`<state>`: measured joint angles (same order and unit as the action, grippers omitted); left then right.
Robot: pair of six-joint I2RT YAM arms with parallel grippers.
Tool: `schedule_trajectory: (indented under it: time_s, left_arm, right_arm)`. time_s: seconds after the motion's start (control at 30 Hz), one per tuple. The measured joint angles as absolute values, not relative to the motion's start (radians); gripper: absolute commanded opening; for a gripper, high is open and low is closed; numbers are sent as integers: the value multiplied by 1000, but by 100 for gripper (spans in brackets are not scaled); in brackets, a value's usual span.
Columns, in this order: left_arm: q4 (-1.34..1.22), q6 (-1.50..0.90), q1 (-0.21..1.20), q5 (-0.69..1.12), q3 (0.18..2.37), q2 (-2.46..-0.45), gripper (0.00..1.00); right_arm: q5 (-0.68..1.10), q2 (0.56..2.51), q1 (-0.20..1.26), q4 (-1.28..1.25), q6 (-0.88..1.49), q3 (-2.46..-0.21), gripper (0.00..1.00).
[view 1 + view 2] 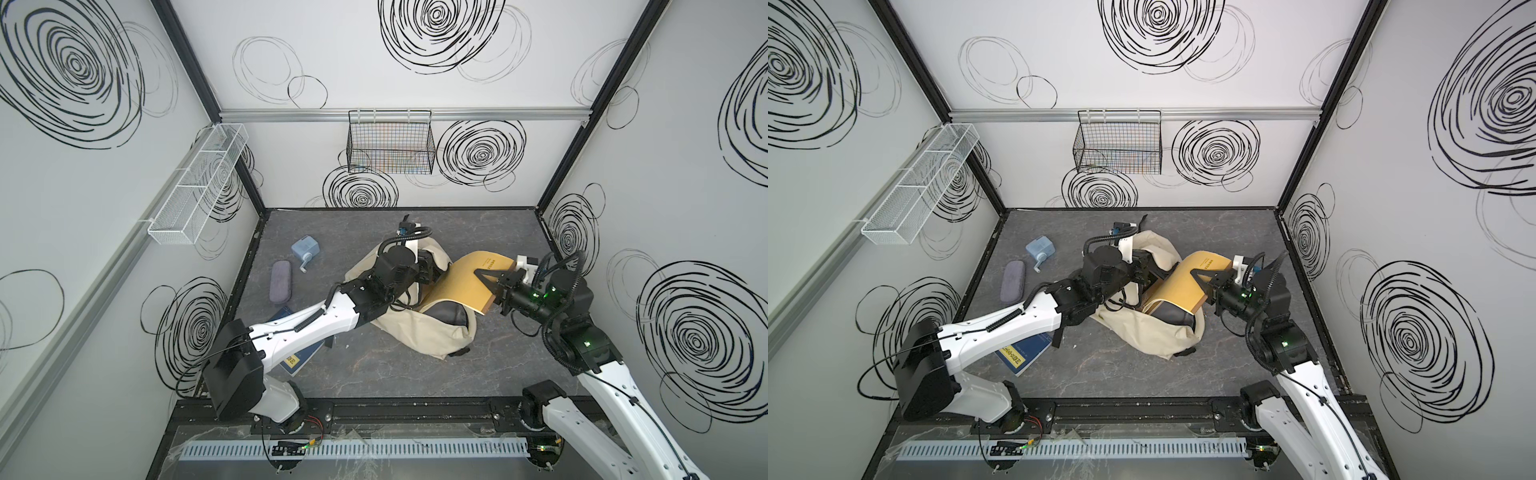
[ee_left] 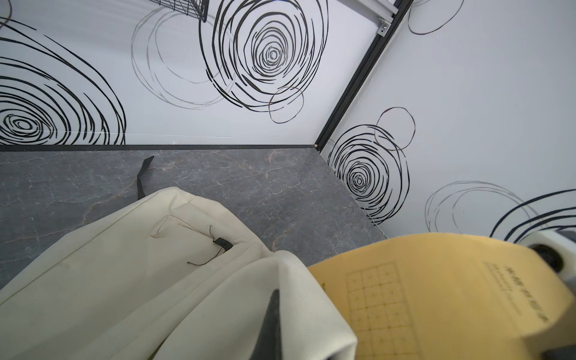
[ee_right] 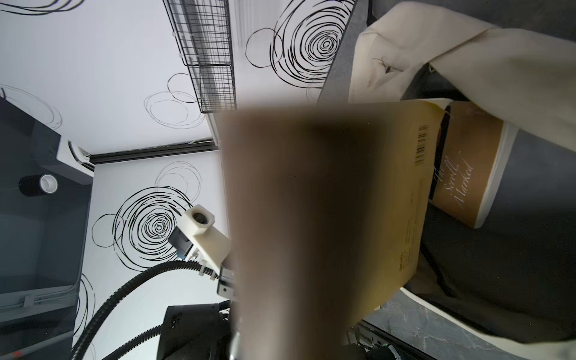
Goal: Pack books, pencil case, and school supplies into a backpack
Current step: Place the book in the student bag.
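Right hand pinches the bowed kraft book; left hand pinches fabric of the backpack.

White walls scrawled with black spiral doodles enclose a dark grey marbled table. At twelve o'clock a black wire basket hangs from an aluminium rail; it may hold something pale. At ten o'clock hangs a white mesh tray, and at six o'clock lies a slotted grey duct. The light is even.
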<state>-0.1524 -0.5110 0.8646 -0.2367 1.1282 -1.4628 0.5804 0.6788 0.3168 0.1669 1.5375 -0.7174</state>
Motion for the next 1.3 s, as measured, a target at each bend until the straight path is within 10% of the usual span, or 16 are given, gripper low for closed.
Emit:
schedule_trajectory:
  time_s: [0.83, 1.3]
  left_arm:
    - [-131, -619, 840, -129, 1038, -1362, 0]
    - [-127, -654, 839, -110, 1030, -1353, 0]
  right_arm:
    - [426, 848, 456, -235, 1519, -508, 0]
    - [417, 624, 450, -18, 1424, -268, 0]
